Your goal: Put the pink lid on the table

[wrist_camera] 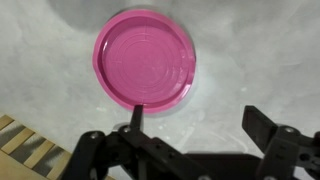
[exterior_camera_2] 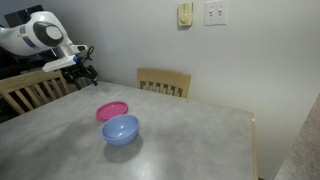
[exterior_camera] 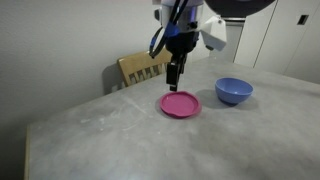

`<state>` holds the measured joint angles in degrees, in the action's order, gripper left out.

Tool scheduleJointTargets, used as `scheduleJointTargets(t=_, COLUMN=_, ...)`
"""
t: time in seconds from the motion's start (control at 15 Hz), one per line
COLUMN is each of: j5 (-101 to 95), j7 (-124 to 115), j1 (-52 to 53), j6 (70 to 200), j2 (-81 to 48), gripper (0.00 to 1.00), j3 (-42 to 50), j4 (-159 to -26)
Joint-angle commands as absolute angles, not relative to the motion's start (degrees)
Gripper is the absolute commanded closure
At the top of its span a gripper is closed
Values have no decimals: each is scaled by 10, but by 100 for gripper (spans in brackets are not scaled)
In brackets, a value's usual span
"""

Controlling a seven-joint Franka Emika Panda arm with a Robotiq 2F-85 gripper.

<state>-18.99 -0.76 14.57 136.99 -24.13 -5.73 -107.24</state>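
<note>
Lying flat on table: lid, seen ahead of the jaws. Gripper is held above it, jaws spread apart and empty.

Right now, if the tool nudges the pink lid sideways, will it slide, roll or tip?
Probably slides: the pink lid lies flat on the smooth table. A low disc, so unlikely to roll or tip. Looks thin plastic, likely light.

exterior views oblique across the table, wrist view overhead, close
</note>
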Motion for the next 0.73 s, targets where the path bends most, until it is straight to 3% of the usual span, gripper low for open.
scheduleJointTargets(t=0.0, j5=-138, j7=51, j1=114, j6=1391, j2=-127, gripper=0, j3=-85, j4=-1193)
scheduleJointTargets(t=0.2, j5=-76, j7=105, j1=98, j6=1381, j2=-61, gripper=0, j3=-97, j4=-1247)
scheduleJointTargets(t=0.27, j5=-112, j7=65, j1=115, j6=1372, j2=-113, gripper=0, j3=-87, j4=-1190)
scheduleJointTargets(t=0.67, j5=-91, j7=86, j1=107, j6=1372, j2=-68, gripper=0, j3=-91, j4=-1234)
